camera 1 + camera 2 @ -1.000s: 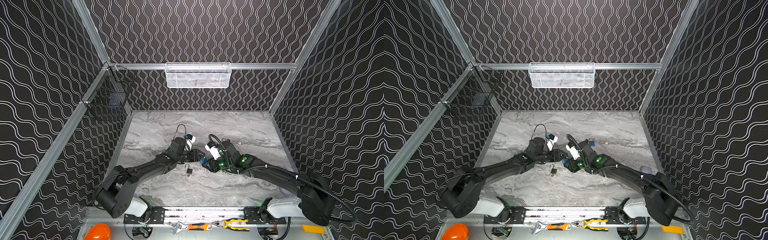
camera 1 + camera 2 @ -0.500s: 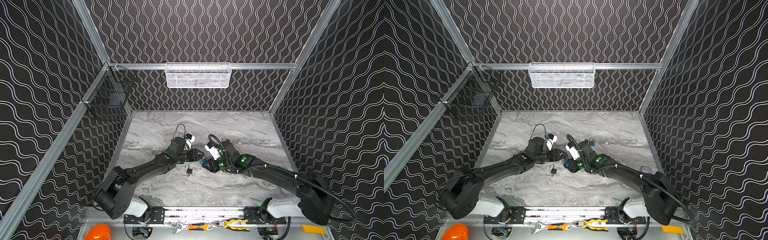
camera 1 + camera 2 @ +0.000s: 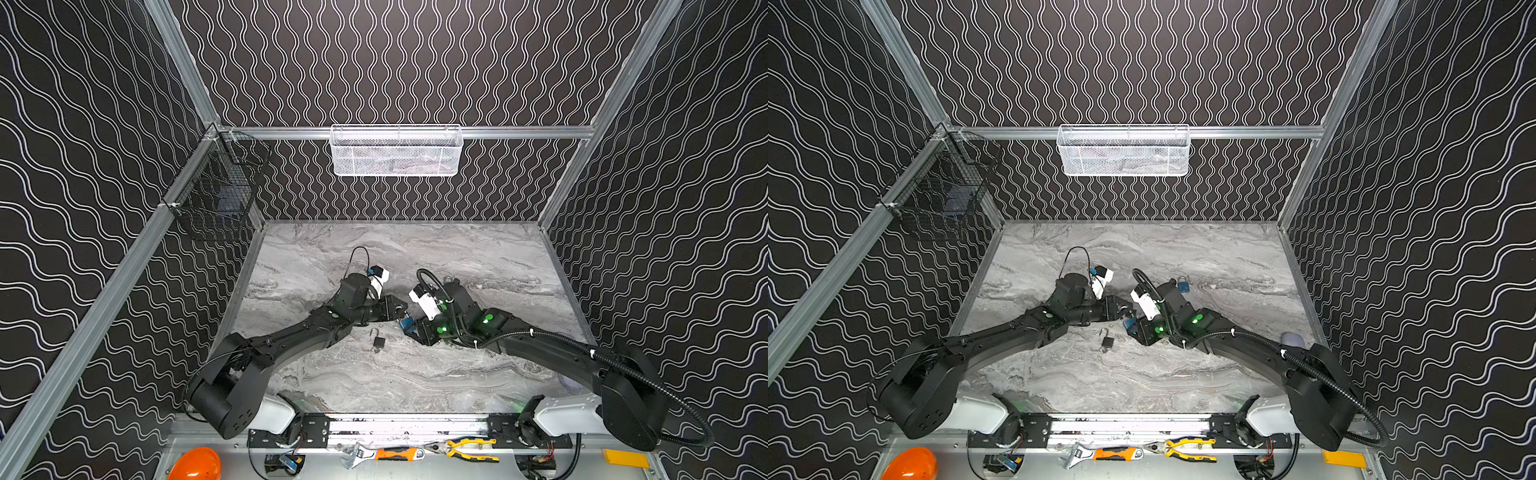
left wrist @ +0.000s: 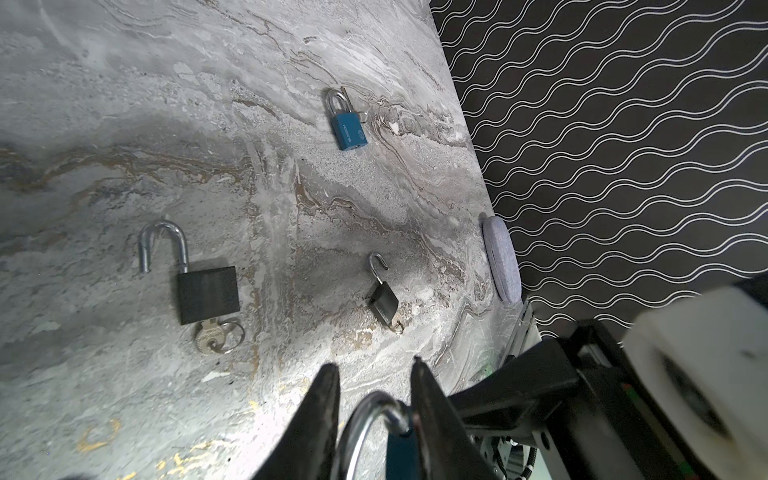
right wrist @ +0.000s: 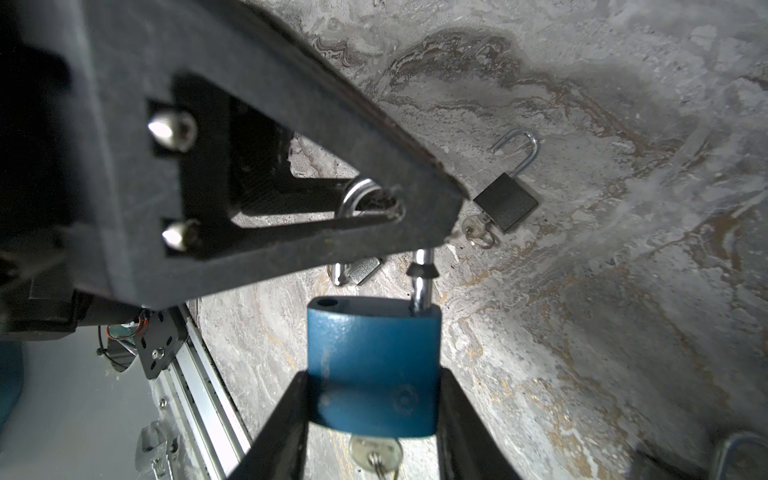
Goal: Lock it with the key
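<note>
Front ledge: orange hard hat (image 3: pixel 195 463), adjustable wrench (image 3: pixel 353 455), yellow-handled pliers (image 3: pixel 469 448). On the marble table (image 3: pixel 415 386) a grey pad (image 3: pixel 1291 338) rests against the right wall. The nearest lock is the larger black padlock (image 3: pixel 378 341). It lies flat with its shackle swung open and a key in its base, just on the near side of both grippers. A smaller black padlock (image 4: pixel 384 301), also open and keyed, shows only in the wrist views. Near the table's middle the right gripper (image 5: pixel 373 376) is clamped on the body of the blue padlock (image 5: pixel 374 345), one finger on each flank, holding it off the surface. The key (image 5: pixel 376 453) is seated in the keyway. Its shackle (image 4: pixel 365 409) is raised, and one hole in the top of the body is bare. The left gripper (image 4: pixel 374 365) faces it, fingers on either side of the shackle loop and one finger against the free end; I cannot tell whether it actually pinches. Farther back, a second blue padlock (image 3: pixel 1182 284) lies on the table with its shackle closed. A white mesh basket (image 3: pixel 397 151) hangs on the back rail, and a black wire basket (image 3: pixel 216 199) hangs at the left rear corner.
</note>
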`<move>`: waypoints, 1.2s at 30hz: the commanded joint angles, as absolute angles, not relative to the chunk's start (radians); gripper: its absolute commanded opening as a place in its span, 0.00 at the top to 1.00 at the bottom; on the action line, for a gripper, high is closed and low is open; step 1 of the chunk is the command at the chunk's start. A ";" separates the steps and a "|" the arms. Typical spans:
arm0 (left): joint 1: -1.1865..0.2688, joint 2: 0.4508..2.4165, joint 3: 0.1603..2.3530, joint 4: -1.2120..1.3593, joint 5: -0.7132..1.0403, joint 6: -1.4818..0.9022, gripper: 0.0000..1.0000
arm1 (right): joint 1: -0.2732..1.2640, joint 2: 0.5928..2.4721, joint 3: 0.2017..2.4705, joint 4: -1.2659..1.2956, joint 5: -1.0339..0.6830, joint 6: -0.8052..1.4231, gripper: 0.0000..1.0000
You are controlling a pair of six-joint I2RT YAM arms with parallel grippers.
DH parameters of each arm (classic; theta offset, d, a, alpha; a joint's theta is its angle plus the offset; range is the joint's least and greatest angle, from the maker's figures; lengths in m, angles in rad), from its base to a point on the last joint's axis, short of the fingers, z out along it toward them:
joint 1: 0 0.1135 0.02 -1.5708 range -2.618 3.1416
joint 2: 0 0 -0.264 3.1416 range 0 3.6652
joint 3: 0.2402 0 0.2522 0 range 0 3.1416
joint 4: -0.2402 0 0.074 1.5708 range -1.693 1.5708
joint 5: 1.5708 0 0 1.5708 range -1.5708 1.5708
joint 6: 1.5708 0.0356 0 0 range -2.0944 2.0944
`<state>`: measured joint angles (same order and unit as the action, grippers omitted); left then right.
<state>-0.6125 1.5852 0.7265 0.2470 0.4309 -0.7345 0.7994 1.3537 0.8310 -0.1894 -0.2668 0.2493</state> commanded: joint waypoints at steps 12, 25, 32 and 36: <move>-0.610 1.597 0.737 0.243 0.398 -0.738 0.92 | 0.801 1.342 0.819 -0.142 -0.270 0.248 0.83; -0.610 1.593 0.748 0.204 0.375 -0.742 1.00 | 0.801 1.343 0.806 -0.109 -0.247 0.276 0.60; -0.611 1.574 0.746 0.186 0.359 -0.741 1.00 | 0.799 1.351 0.796 -0.097 -0.250 0.282 0.44; -0.610 1.569 0.740 0.202 0.358 -0.751 1.00 | 0.799 1.350 0.787 -0.093 -0.250 0.284 0.39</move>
<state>-0.6106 1.5780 0.7399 0.1566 0.3584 -0.7536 0.7986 1.3502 0.7929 -0.1299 -0.2508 0.2771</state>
